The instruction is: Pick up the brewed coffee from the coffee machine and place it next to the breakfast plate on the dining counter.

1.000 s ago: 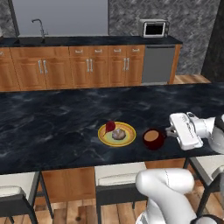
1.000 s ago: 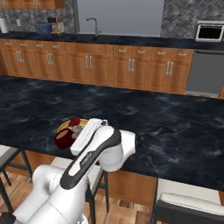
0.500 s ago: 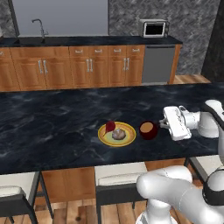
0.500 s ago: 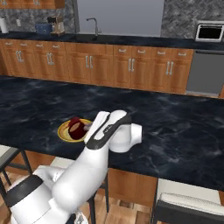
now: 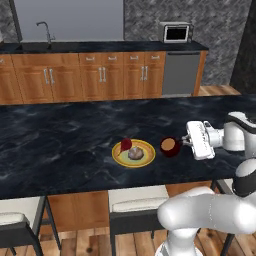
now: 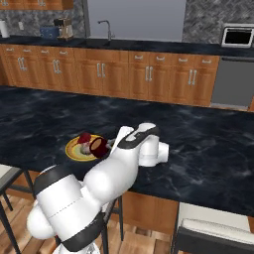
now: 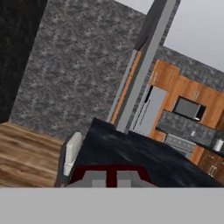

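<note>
The brewed coffee (image 5: pixel 170 146) is a dark red mug with light brown liquid. It sits low over the dining counter (image 5: pixel 60 150), just right of the breakfast plate (image 5: pixel 133 153), a yellow plate bearing a red item and a grey-brown lump. My gripper (image 5: pixel 185 142) reaches in from the right and is shut on the mug's side. From the other side the mug (image 6: pixel 98 146) shows close beside the plate (image 6: pixel 76 149). In the hand view my gripper (image 7: pixel 110 177) stands over the mug's red rim (image 7: pixel 109 168). The coffee machine (image 6: pixel 63 28) stands far off on the back counter.
White-cushioned stools (image 5: pixel 136 199) line the counter's near edge, another stool (image 6: pixel 213 229) at the right. Wood cabinets (image 5: pixel 100 75), a sink faucet (image 5: pixel 45 31) and a microwave (image 5: pixel 176 33) run along the back wall. A dark blue toaster (image 6: pixel 48 32) sits beside the coffee machine.
The arm has carried the mug a little to the left and away from the near edge, closer to the plate, and the elbow has swung round. The gripper has stayed shut.
</note>
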Available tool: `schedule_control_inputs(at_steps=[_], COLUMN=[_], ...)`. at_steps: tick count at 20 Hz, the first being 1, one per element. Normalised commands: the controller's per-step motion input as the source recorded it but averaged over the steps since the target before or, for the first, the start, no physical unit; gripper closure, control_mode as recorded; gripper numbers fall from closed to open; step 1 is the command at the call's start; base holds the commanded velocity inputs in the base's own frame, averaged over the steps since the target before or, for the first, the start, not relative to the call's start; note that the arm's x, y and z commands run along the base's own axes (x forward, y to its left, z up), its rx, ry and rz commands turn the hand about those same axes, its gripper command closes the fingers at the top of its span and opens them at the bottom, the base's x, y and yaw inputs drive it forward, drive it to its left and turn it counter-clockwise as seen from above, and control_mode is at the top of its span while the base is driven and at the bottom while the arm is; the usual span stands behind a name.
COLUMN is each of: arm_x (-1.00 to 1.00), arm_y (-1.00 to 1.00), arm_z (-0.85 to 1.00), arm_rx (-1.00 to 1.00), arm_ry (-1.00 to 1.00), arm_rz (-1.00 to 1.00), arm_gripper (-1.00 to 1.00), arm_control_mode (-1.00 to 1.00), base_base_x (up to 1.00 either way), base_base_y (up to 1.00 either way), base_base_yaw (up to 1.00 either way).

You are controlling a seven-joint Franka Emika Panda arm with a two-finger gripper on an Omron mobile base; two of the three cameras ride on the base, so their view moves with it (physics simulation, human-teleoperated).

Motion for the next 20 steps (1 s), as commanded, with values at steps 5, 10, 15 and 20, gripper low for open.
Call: schedule_control_inputs(at_steps=[5,10,15,20], arm_x=[0.32,0.16,0.18,0.18], arm_y=[0.0,-0.09,-0.02,0.0], arm_z=[-0.3,-0.24,-0.26,-0.21], arm_rx=[0.0,0.0,0.0,0.0], arm_ry=[-0.09,-0.02,0.0,0.0], arm_rz=[-0.02,-0.05,-0.05,-0.04], arm_gripper=[1.0,1.0,1.0,1.0], arm_control_mode=[-1.0,-1.0,-1.0,-1.0], base_base_x=[0.0,0.0,0.0,0.0], base_base_y=[0.0,0.0,0.0,0.0], base_base_yaw=[0.0,0.0,0.0,0.0])
